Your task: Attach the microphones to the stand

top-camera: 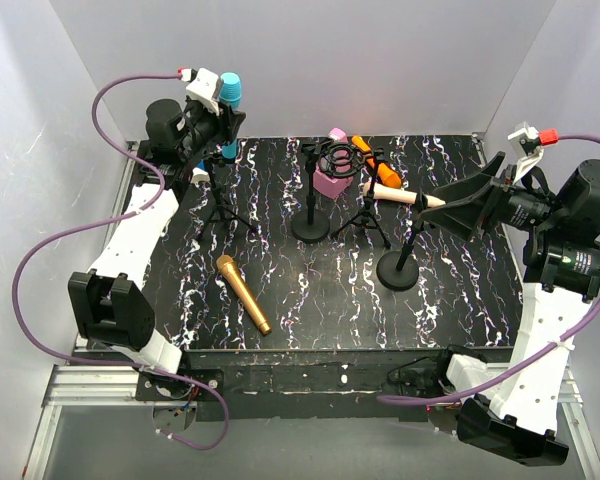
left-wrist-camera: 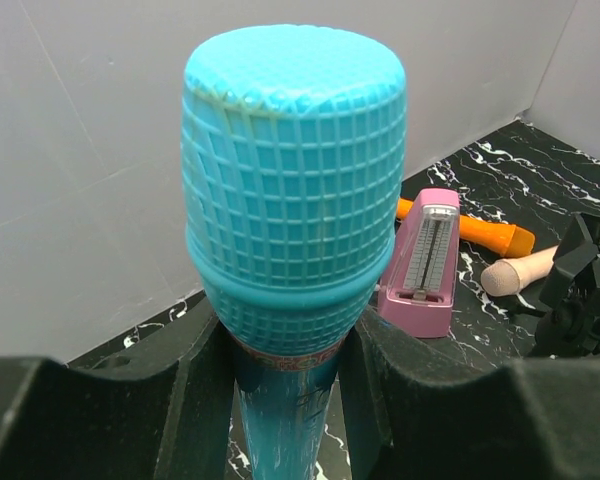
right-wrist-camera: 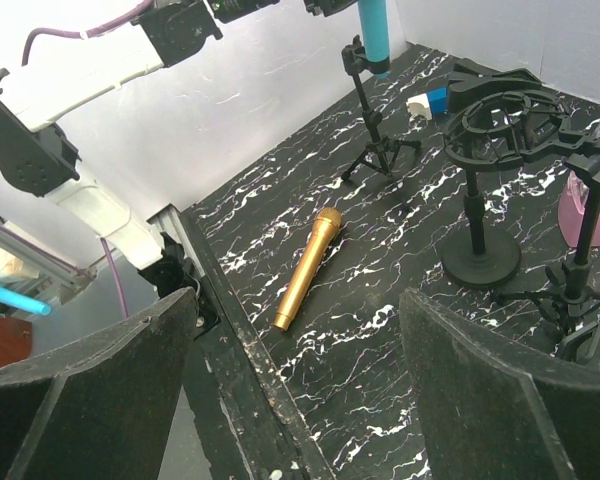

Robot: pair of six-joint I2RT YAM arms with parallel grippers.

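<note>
While the left pincer (left-wrist-camera: 280, 400) is clamping the cyan-blue microphone (left-wrist-camera: 290, 200) just below its head, it is holding that microphone upright at the upper left of the top view. The microphone's lower end is meeting the clip of the left tripod stand (right-wrist-camera: 377, 145); whether it is seated in that clip I cannot tell. The right pincer (right-wrist-camera: 300, 390) is hanging wide apart at the right of the table (top-camera: 310, 305), gripping nothing. The gold microphone (top-camera: 243, 293) is lying flat on the table, left of centre and apart from every stand. The orange microphone (top-camera: 377, 167) is lying at the upper middle, just beside the pink metronome (top-camera: 330, 182). The pale pink-beige microphone (top-camera: 400, 196) is lying near it, by the second tripod stand (top-camera: 365, 203) and the round-base stand (top-camera: 397, 270). The shock-mount stand (top-camera: 310, 228) is standing left of these.
</note>
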